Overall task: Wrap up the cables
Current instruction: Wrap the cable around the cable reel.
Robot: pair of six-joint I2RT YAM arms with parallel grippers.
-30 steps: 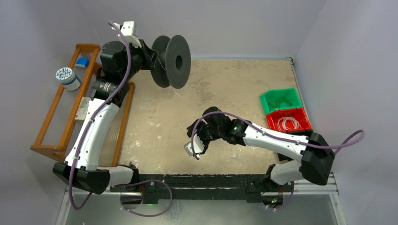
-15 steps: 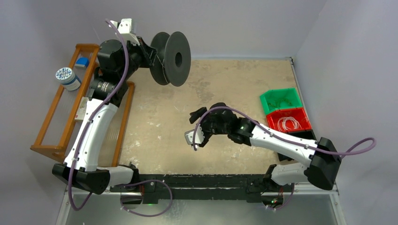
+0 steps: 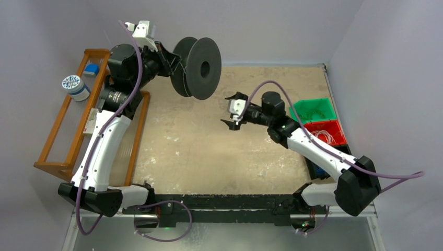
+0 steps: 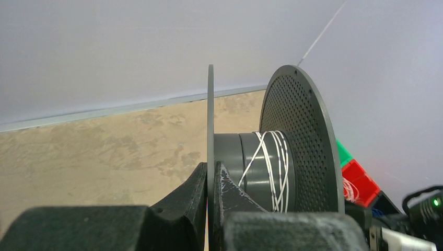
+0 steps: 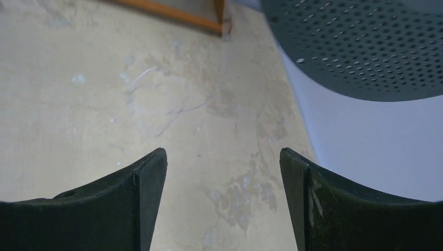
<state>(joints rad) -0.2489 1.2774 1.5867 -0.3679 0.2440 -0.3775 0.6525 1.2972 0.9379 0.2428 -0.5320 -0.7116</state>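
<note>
My left gripper [image 4: 211, 166] is shut on the thin near flange of a black spool [image 4: 300, 141] and holds it in the air over the table's back left [image 3: 197, 68]. A few turns of thin whitish cable [image 4: 274, 162] cross the spool's hub. My right gripper [image 3: 229, 110] hovers open just right of the spool with nothing between its fingers [image 5: 223, 157]. The spool's perforated flange [image 5: 360, 47] fills the top right of the right wrist view. More loops of whitish cable lie in the red bin [image 3: 321, 137].
A green bin [image 3: 312, 111] stands behind the red one at the right edge. A wooden rack [image 3: 57, 123] with a round labelled container [image 3: 74, 86] runs along the left side. Walls close in the back and the right.
My right arm has swung from the table's middle up and to the right, toward the spool, and its jaws have widened. The left arm has tilted the spool slightly.
</note>
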